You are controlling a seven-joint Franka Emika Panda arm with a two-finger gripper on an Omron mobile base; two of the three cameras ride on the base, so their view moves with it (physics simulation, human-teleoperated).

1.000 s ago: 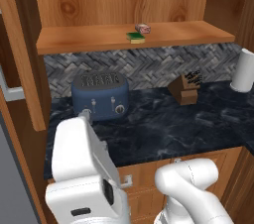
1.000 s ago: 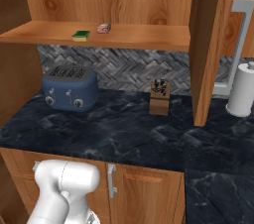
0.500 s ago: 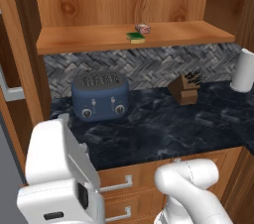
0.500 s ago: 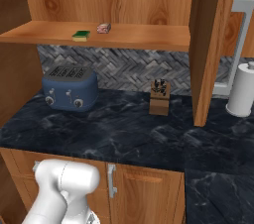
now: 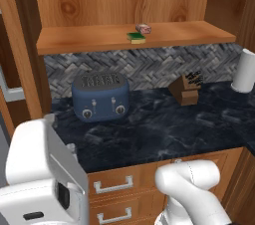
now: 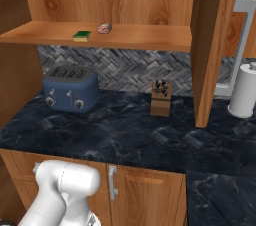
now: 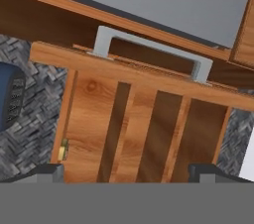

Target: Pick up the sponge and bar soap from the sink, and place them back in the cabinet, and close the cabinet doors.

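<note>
Brown wood makes up the open cabinet [image 5: 124, 5], whose plank shelf runs across the wall above a dark marble desk [image 5: 164, 129]. One cabinet door [image 7: 144, 119] lies close ahead of the jaws in the hand view, edge-on and rolled sideways, its silver bar handle [image 7: 149, 52] on the side farther from the tips. The gripper [image 7: 127, 171] stands released, the two dark fingertips [image 7: 47, 172] spread wide with nothing between them. Far beyond the jaws, on the desk under the shelf, sit a blue toaster [image 5: 99, 95], a white paper towel roll [image 6: 245, 90] and a wooden knife block [image 6: 161, 98]. On the shelf, well away from the jaws, the green sponge [image 5: 136, 37] lies flat, and the pinkish bar soap [image 5: 143, 28] rests just beside it, perhaps touching; the view is too coarse to tell.
</note>
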